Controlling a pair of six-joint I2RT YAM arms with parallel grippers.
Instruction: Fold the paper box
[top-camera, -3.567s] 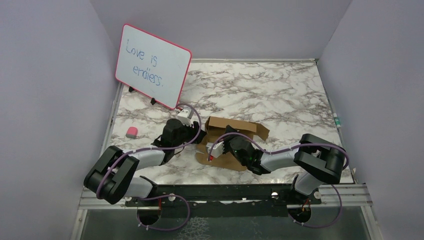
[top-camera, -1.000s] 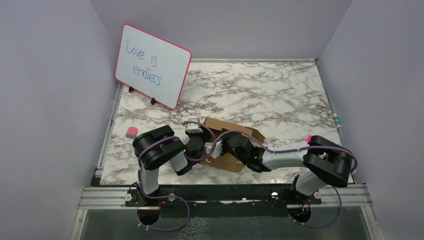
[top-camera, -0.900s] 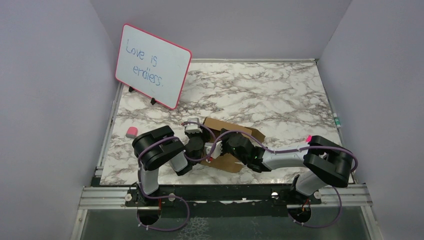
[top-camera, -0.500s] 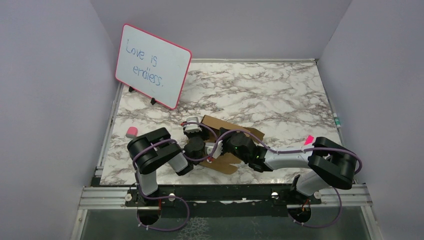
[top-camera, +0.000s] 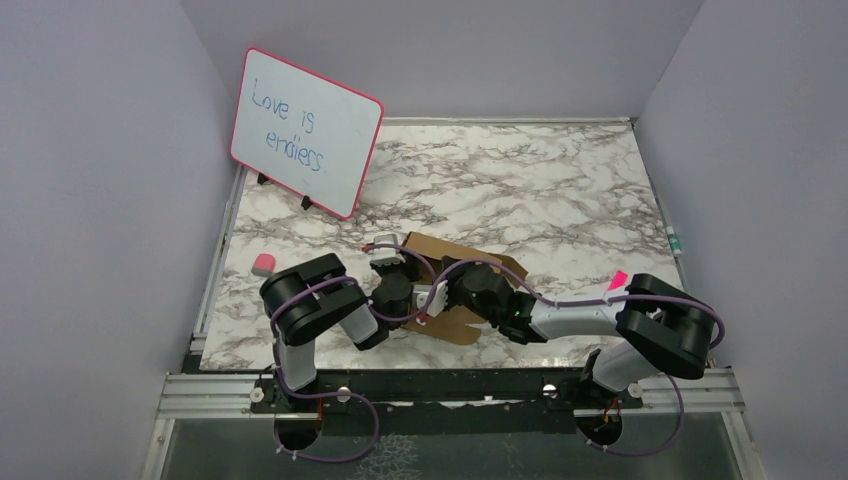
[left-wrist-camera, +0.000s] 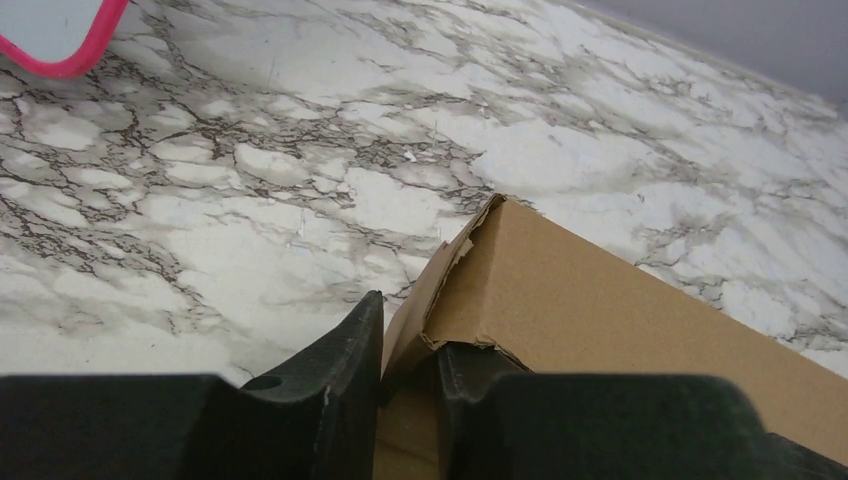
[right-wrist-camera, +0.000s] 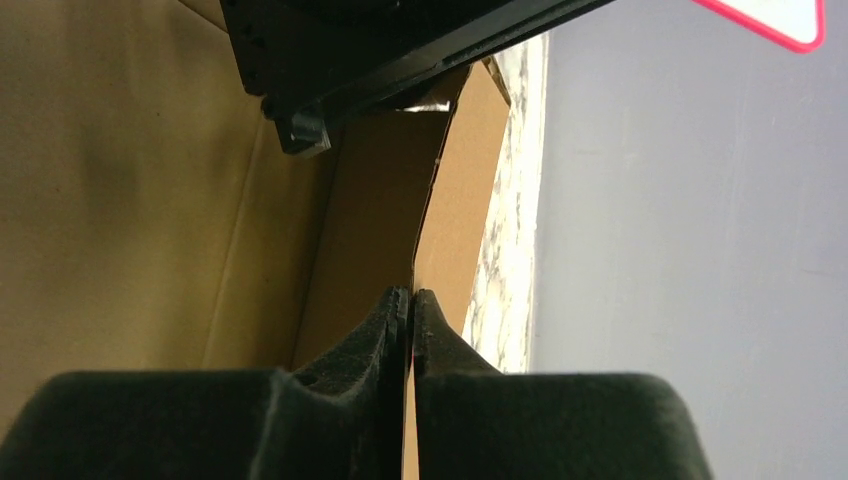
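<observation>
The paper box (top-camera: 468, 262) is brown cardboard, partly folded, lying on the marble table near the front middle. My left gripper (top-camera: 402, 291) is at its left end. In the left wrist view the gripper (left-wrist-camera: 410, 352) is closing on an upright side flap (left-wrist-camera: 425, 300), with the folded top panel (left-wrist-camera: 600, 310) lying over the right finger. My right gripper (top-camera: 440, 298) meets the box from the right. In the right wrist view it (right-wrist-camera: 411, 300) is pinched shut on a thin cardboard wall (right-wrist-camera: 440, 210). The box's inner panel (right-wrist-camera: 130, 190) fills the left of that view.
A pink-framed whiteboard (top-camera: 306, 131) stands at the back left. A small pink eraser (top-camera: 263, 265) lies at the left edge. The left arm's elbow (top-camera: 310, 305) is raised beside the box. Purple walls enclose the table (top-camera: 520, 175).
Since 3.6 s ago the left arm has folded in close to the box and the loose flaps still stick out. Over the last second both grippers and the box shifted only slightly.
</observation>
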